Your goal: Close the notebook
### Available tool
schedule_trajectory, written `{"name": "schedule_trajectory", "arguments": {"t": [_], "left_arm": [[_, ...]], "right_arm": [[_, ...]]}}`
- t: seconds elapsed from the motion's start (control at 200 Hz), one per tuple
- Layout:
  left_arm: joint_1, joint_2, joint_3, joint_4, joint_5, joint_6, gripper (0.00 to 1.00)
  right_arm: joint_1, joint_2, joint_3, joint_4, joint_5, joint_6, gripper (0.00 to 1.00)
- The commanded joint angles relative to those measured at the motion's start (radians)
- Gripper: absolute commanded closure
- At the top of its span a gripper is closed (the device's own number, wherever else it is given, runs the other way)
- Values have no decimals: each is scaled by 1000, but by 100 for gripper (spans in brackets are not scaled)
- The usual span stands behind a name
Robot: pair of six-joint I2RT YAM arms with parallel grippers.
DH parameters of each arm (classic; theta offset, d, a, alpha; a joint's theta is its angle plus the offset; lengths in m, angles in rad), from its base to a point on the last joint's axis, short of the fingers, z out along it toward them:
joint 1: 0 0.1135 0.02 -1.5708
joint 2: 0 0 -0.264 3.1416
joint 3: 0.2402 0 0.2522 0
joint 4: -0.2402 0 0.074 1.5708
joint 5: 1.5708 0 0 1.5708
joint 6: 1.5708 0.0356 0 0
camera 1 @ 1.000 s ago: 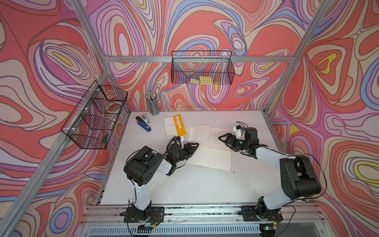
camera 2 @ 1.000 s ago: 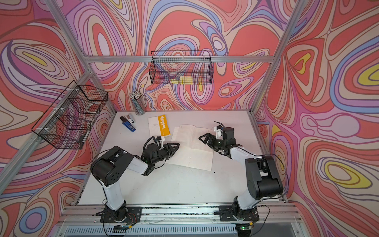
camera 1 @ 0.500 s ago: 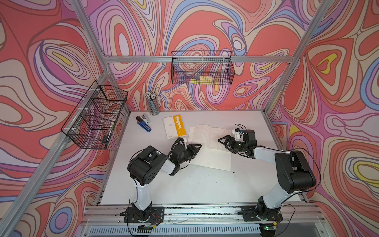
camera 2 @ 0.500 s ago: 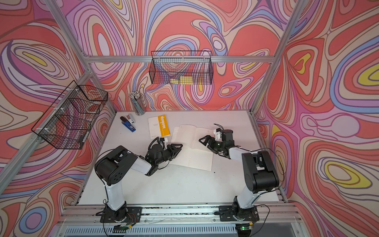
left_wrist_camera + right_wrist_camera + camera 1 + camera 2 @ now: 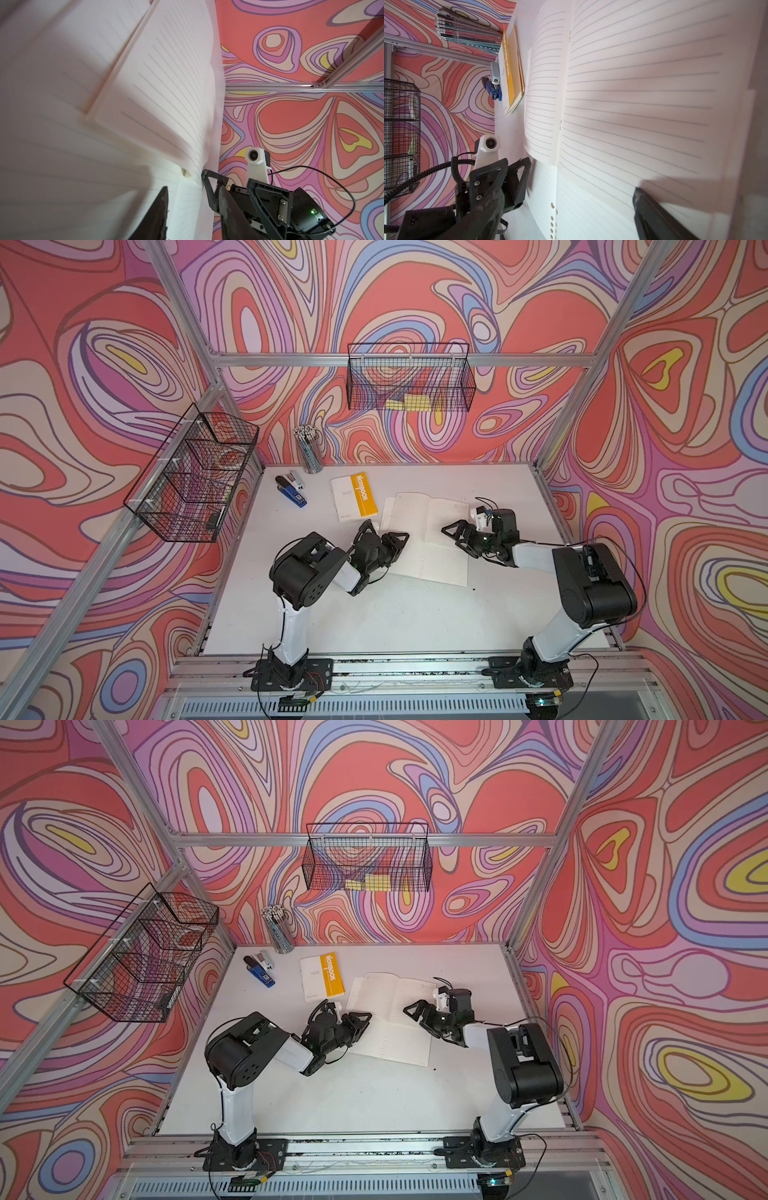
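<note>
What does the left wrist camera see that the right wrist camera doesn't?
Only the left wrist view shows the right arm's white camera with its black cable. Only the right wrist view shows the left arm's white camera, the yellow notebook, the blue stapler, the pencils and a wire basket. Both show the lined pages of the open notebook and the swirly wall.

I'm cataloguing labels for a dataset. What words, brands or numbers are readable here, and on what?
"NOTEBOOK": white letters on the yellow band of the closed notebook.
Small print on that cover's white part: too small to read.
Label on the blue stapler: too small to read.
Open notebook: ruled lines only, no writing.
</note>
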Motion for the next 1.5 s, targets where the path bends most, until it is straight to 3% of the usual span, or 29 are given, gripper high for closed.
{"name": "schedule_trajectory", "arguments": {"t": [0.0,0.706,1.027,1.207,1.492], "left_arm": [[-20,12,2,31,-39,-39,59],[-45,115,35,179,-235,-33,63],[-59,145,90,181,-278,-21,79],[-64,147,96,179,-269,-16,100],[-64,94,100,182,-208,87,100]], "right_arm": [[-3,11,-15,11,-4,4,2],[-4,-15,-47,21,-18,7,2],[-3,-24,-72,35,-20,11,2],[-4,-27,-77,39,-23,12,2],[-4,-47,-60,40,-43,3,2]]}}
